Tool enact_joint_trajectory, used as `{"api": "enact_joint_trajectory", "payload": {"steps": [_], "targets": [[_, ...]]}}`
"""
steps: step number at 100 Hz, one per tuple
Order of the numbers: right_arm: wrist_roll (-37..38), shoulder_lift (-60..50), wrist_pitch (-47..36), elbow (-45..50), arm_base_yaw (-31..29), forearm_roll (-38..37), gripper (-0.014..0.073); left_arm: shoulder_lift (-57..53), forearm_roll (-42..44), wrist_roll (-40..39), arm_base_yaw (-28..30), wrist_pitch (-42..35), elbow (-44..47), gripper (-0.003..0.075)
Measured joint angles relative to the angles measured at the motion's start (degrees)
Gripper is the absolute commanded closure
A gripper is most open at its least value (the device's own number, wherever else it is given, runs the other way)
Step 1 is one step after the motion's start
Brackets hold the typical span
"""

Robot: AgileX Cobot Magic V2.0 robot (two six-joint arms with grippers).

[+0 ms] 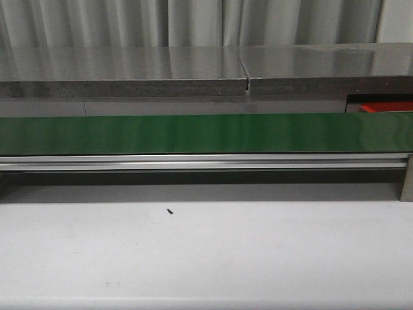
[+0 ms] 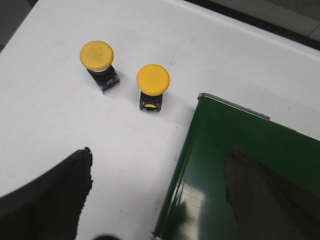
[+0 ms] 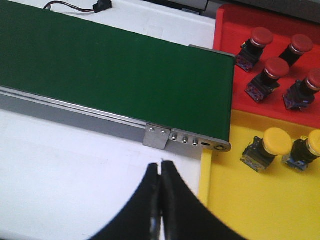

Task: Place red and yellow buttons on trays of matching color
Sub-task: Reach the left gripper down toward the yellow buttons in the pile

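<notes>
A green belt [image 1: 206, 134] runs across the white worktop [image 1: 206, 252] from the left edge to the right edge, with a metal rail [image 1: 200, 162] along its near side and a small dark speck [image 1: 170, 211] on the bare surface in front of it. In the left wrist view, two yellow buttons [image 2: 97, 55] [image 2: 153, 79] stand upright on the worktop just off one end of the belt, near each other but apart, neither touching the belt. The left tool [image 2: 160, 200] hangs above this spot with its fingers [image 2: 50, 200] spread wide apart and nothing between them; one finger sits over the white surface, the other over the belt. In the right wrist view, the other end of the belt meets two trays set side by side against each other. The red tray [image 3: 227, 60] holds four red buttons [image 3: 261, 36], lying tilted and close together. The yellow tray [image 3: 240, 200] holds two yellow ones [image 3: 276, 141], one just beside the other, partly cut off by the picture's edge. The right tool [image 3: 160, 200] is closed, fingers pressed together and holding nothing, above the worktop beside the yellow tray's rim. A black cable [image 3: 75, 6] lies on the worktop behind the belt.
</notes>
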Motion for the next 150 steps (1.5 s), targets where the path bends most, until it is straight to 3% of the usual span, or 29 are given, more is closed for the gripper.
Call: {"api": "enact_joint_trajectory", "payload": {"steps": [39, 136, 150], "targets": [[0.00, 0.00, 0.00, 0.00, 0.00, 0.00, 0.0662, 18.35, -0.64, -0.55, 0.00, 3.18, -14.92, 0.0185], [0.00, 0.00, 0.00, 0.00, 0.00, -0.09, 0.0662, 28.34, -4.61, -2.33, 0.00, -8.87, -15.84, 0.0185], [0.00, 0.00, 0.00, 0.00, 0.00, -0.09, 0.0662, 28.34, -4.88, -2.38, 0.00, -9.87, -15.84, 0.0239]]}}
